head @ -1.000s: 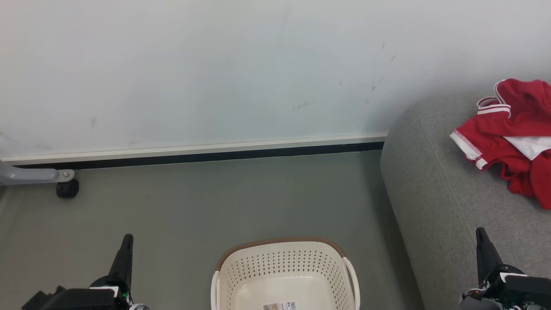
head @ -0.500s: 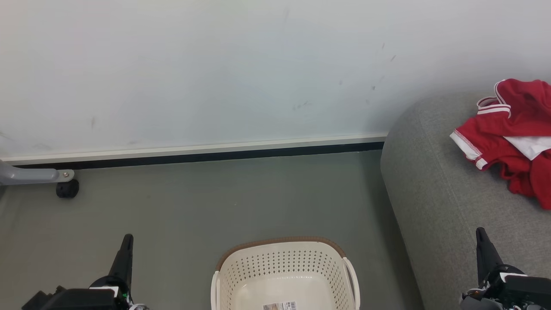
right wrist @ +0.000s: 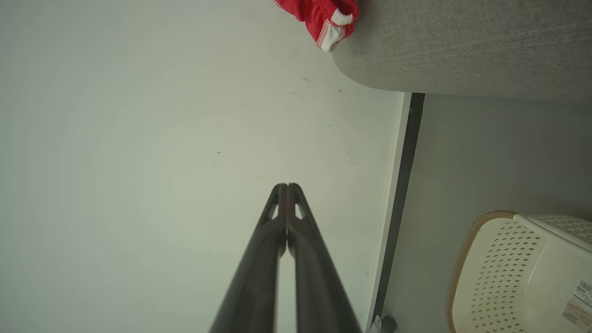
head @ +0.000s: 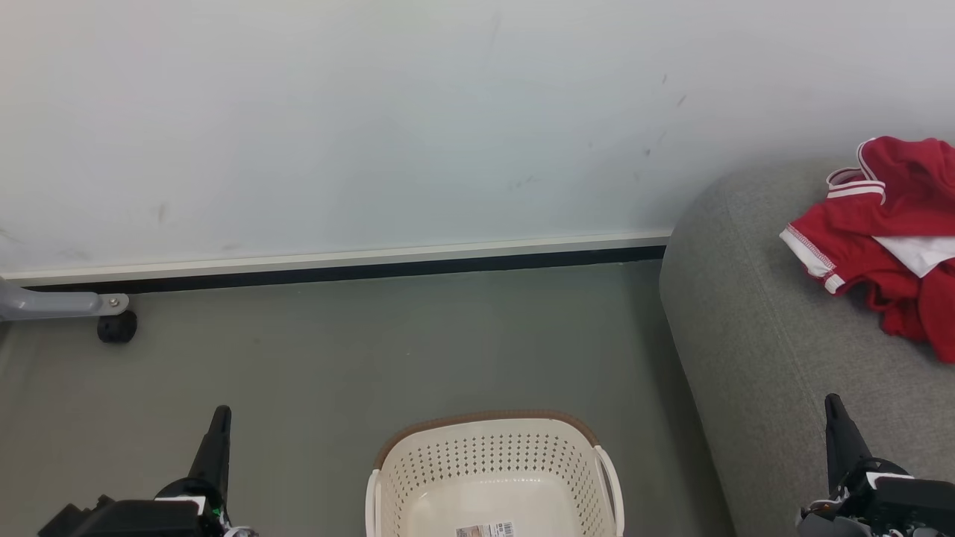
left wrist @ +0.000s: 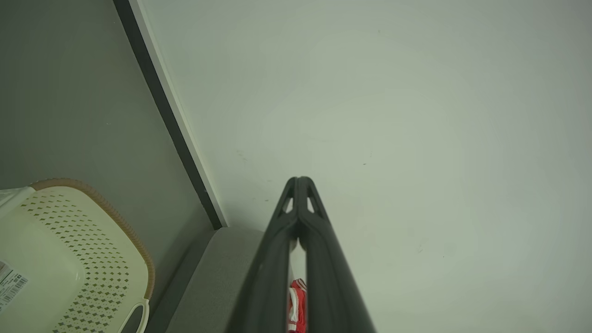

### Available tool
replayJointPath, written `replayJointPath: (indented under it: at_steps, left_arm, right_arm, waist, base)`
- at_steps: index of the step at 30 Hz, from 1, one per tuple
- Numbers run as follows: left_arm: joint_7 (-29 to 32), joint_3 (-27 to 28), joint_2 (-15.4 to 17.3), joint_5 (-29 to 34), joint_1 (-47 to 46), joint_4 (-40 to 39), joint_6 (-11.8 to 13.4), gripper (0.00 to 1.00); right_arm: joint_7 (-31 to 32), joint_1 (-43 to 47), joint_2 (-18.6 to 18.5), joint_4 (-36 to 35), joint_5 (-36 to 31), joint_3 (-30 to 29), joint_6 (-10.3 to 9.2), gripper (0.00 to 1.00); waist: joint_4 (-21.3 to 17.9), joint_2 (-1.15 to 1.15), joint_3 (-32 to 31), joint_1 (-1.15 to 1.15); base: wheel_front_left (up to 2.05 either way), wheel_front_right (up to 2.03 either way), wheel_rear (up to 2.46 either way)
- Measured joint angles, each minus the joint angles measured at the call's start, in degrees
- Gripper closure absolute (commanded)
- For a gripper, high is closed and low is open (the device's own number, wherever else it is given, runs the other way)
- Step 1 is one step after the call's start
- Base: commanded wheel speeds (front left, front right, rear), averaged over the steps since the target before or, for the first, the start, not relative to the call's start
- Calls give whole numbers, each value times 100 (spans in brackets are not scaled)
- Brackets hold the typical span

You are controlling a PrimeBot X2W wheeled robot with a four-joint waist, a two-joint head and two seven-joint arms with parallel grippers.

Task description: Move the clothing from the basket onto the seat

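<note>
At lower left, the left gripper (head: 221, 412) hangs above the floor (head: 336, 358), fingers pressed fully together and holding nothing. Right of it, at the near edge, the basket (head: 485, 418) stands on the floor, a barcode sticker (head: 485, 530) on its bare bottom. Further right, the seat (head: 753, 335) carries the clothing (head: 888, 224), a crumpled red heap well apart from the basket. At lower right, the right gripper (head: 833, 403) is likewise closed tight and empty, seen against the seat's near part. Head view takes in a black caster (head: 117, 327) at far left by the wall (head: 373, 112). Left wrist view catches a red sliver of clothing between the finger shafts. Right wrist view shows a white-hemmed red fold at the seat's rounded edge.
</note>
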Motion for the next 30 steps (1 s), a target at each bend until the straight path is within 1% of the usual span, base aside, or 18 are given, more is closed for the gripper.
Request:
replayJointPath:
  at_steps: [30]
  left_arm:
    - [0, 0, -1, -1, 0, 2, 0, 100]
  right_arm:
    - [0, 0, 0, -2, 1, 0, 0, 100]
  waist:
    - [0, 0, 0, 0]
  base:
    - [0, 0, 0]
